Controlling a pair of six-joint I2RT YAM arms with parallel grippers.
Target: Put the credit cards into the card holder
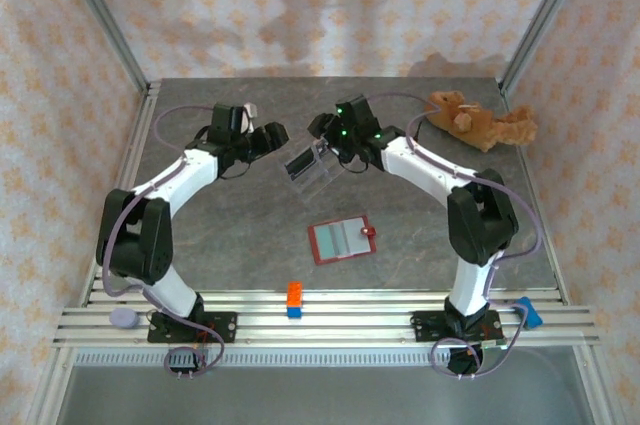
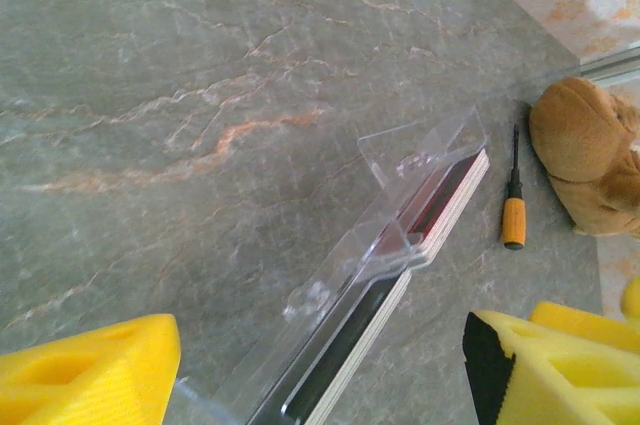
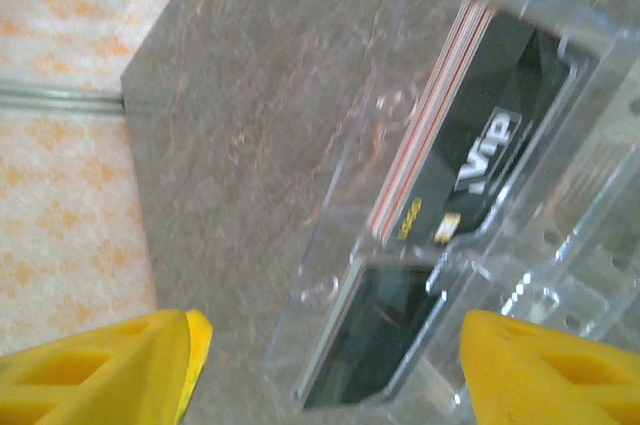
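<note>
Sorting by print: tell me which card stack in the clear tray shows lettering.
The upper stack in the right wrist view: black face printed VIP; the lower stack looks plain dark.

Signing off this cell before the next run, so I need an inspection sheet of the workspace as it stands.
Surface: grey stone-look table, no spills seen.
Job's things: credit cards stacked in a clear tray; red card holder lies open on the table.
Clutter: plush toy, screwdriver, orange-and-blue block on the front rail.
Grippers: left gripper and right gripper both open, at the tray.
Cables: lilac cables loop along both arms down to the bases.
Surroundings: patterned cloth walls, aluminium frame.
</note>
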